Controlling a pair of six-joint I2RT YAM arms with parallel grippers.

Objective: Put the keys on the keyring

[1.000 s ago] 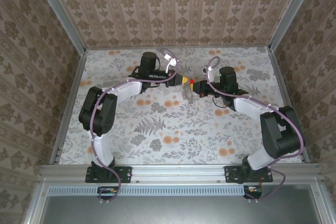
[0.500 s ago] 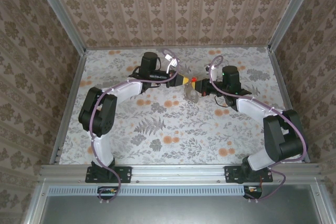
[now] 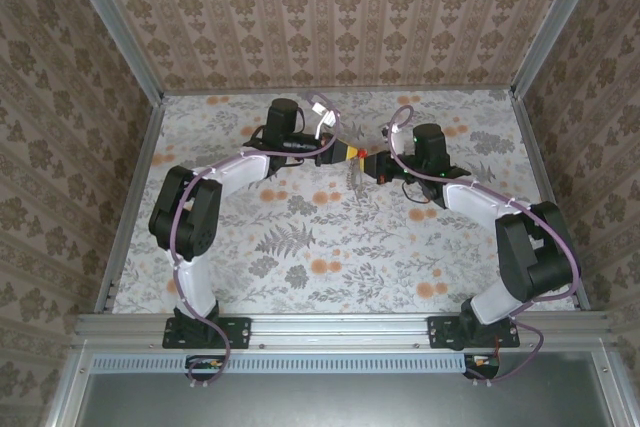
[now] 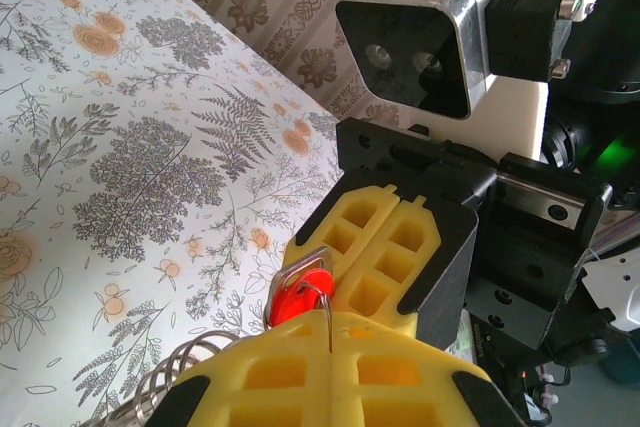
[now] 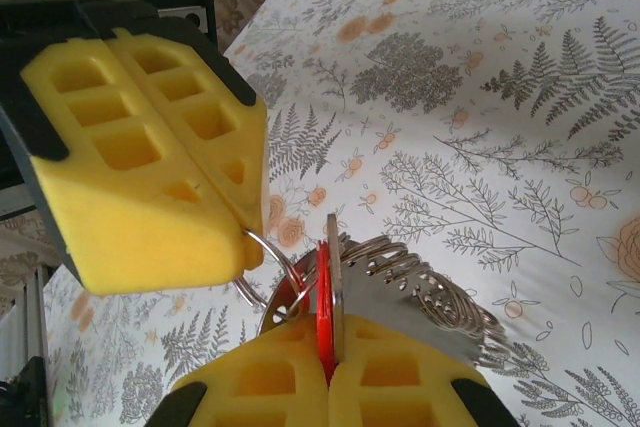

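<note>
My two grippers meet tip to tip above the back middle of the table. My left gripper [image 3: 350, 153] [image 4: 330, 332] is shut on the thin silver wire of the keyring [image 4: 328, 315] [image 5: 262, 247]. My right gripper [image 3: 378, 165] [image 5: 330, 367] is shut on the red head of the key [image 3: 364, 156] [image 5: 323, 297] [image 4: 298, 299], with a flat silver metal piece [image 5: 400, 319] pinched beside it. The wire curves from the left gripper's yellow fingers [image 5: 150, 177] to the red head. In the left wrist view the right gripper's fingers [image 4: 385, 247] stand just behind the key.
A bunch of silver wire rings [image 5: 445, 292] [image 4: 175, 372] hangs by the flat piece, above the flowered tablecloth [image 3: 320, 247]. Patterned walls [image 3: 330, 17] enclose the table at the back and both sides. A metal rail [image 3: 340, 327] runs along the near edge by the arm bases.
The right wrist swung a little to the right and came back. The hanging bunch of rings swayed below the grippers. Both grippers stayed shut and together.
</note>
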